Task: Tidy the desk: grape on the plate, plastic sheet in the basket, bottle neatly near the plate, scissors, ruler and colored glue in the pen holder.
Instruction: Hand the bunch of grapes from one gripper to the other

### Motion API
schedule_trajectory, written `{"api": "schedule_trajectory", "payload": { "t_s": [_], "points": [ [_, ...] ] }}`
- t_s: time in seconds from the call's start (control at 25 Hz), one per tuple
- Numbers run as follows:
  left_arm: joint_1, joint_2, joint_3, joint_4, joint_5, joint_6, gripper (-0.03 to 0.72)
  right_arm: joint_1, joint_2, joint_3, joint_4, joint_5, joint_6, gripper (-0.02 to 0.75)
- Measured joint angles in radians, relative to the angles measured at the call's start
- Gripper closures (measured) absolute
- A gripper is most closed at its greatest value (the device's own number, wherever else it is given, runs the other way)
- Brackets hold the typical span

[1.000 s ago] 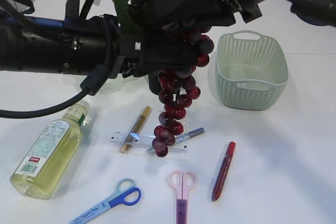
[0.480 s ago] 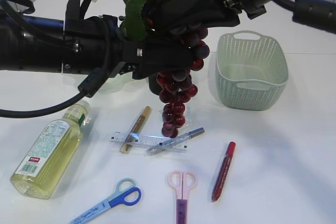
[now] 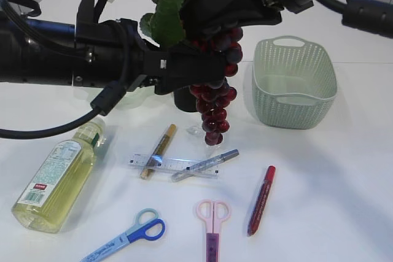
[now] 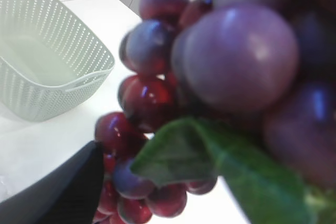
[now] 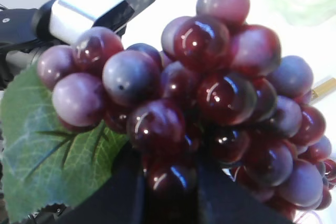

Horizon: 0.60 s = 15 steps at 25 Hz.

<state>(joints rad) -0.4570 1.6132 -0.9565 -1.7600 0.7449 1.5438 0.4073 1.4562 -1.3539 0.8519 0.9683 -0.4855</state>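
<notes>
Red grape (image 3: 212, 99) bunch hangs clenched in right pincer (image 3: 209, 13); left pincer (image 3: 184, 69) spread wide.

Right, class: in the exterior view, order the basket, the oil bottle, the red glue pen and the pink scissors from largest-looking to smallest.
1. basket
2. oil bottle, nearer the camera, so unsure against the basket
3. red glue pen
4. pink scissors, cut off by the frame edge, so unsure

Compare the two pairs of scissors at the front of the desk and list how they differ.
The blue-handled scissors have blue and pale green finger loops; the pink-handled scissors have pink loops on a purple body. The blue pair lies slanted, loops to the upper right; the pink pair lies nearly straight, loops pointing away from the desk's front edge. Both lie flat, closed, untouched, and run out of the frame's bottom edge.
</notes>
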Motion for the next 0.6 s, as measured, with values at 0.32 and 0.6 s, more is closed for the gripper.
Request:
{"api": "schedule_trajectory", "payload": {
  "t_s": [0.32,0.6],
  "points": [
    [0.000,0.000,0.000,0.002,-0.062,0.022,0.071,0.000,0.000,0.000,-0.004,-0.009,-0.006,0.593],
    [0.000,0.000,0.000,0.008,-0.120,0.041,0.060,0.000,0.000,-0.031,-0.008,-0.010,-0.010,0.593]
  ]
}}
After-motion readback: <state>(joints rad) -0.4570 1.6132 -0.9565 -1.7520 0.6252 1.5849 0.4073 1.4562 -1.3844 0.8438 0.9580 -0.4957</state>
